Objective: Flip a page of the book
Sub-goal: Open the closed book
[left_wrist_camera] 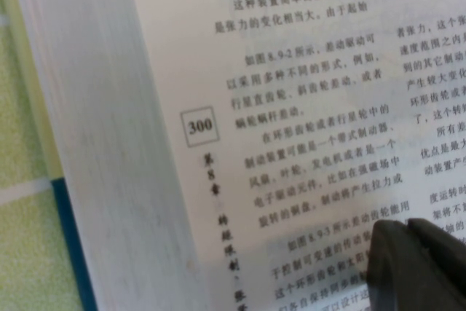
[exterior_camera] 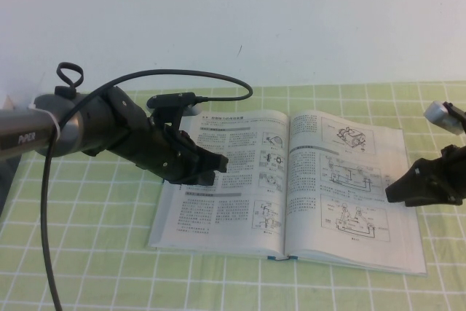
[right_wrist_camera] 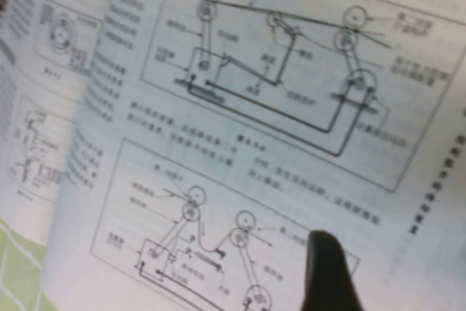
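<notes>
The book (exterior_camera: 218, 213) lies open on the green checked cloth, white pages with black text and boxed diagrams. My left gripper (exterior_camera: 220, 162) is shut and empty over the upper part of the left-hand page. In the left wrist view its closed tips (left_wrist_camera: 408, 225) touch or hover just above the print near page number 300 (left_wrist_camera: 200, 126). My right gripper (exterior_camera: 391, 192) is at the outer edge of the right-hand page (exterior_camera: 349, 180). That page fills the right wrist view (right_wrist_camera: 277, 107), lying nearly flat.
The green checked cloth (exterior_camera: 87, 267) covers the table around the book. The left arm's black cable (exterior_camera: 47, 202) loops down at the left. The book's page stack and blue cover edge (left_wrist_camera: 69, 253) show beside the left gripper. A white wall stands behind.
</notes>
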Tool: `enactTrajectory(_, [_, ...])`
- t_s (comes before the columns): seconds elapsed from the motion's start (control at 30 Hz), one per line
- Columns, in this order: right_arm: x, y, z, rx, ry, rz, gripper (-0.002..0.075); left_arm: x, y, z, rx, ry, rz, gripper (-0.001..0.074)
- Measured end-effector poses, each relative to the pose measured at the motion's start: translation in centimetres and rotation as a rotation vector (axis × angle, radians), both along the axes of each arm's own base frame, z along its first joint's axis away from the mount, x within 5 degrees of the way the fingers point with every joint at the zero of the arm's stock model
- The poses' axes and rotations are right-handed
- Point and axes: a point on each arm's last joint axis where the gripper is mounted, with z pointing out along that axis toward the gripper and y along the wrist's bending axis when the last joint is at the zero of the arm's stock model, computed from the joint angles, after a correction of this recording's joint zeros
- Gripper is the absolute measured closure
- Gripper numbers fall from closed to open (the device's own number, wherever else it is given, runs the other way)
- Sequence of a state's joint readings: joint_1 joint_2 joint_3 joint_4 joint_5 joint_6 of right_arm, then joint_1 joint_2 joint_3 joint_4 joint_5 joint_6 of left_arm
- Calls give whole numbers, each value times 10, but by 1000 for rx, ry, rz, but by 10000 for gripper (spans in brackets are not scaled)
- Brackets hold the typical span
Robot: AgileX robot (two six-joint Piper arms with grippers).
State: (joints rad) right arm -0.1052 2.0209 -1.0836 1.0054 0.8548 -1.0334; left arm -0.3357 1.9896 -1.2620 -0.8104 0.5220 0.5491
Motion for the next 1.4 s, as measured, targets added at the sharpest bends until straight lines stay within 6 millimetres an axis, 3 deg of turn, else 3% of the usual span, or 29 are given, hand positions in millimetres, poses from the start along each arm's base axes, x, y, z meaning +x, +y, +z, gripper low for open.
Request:
enactTrajectory(0.17, [0,2,-3,6,21,-3,331,1,0,-4,1,9,1,738])
enactTrajectory(0.47, [1,31,-3,42,-2,54,331,2,-1,-6,-25,31,31,738])
enactTrajectory(0.67, [3,38,-5,62,-1,34,331,2,-1,-6,-26,31,32,738])
enactTrajectory(1.07, [11,51,-21,320,8,-37,331,2,-2,-6,-34,40,39,738])
enactTrajectory(1.4, [11,59,-5,506,-43,-1,331,2,-2,-7,-43,46,47,738])
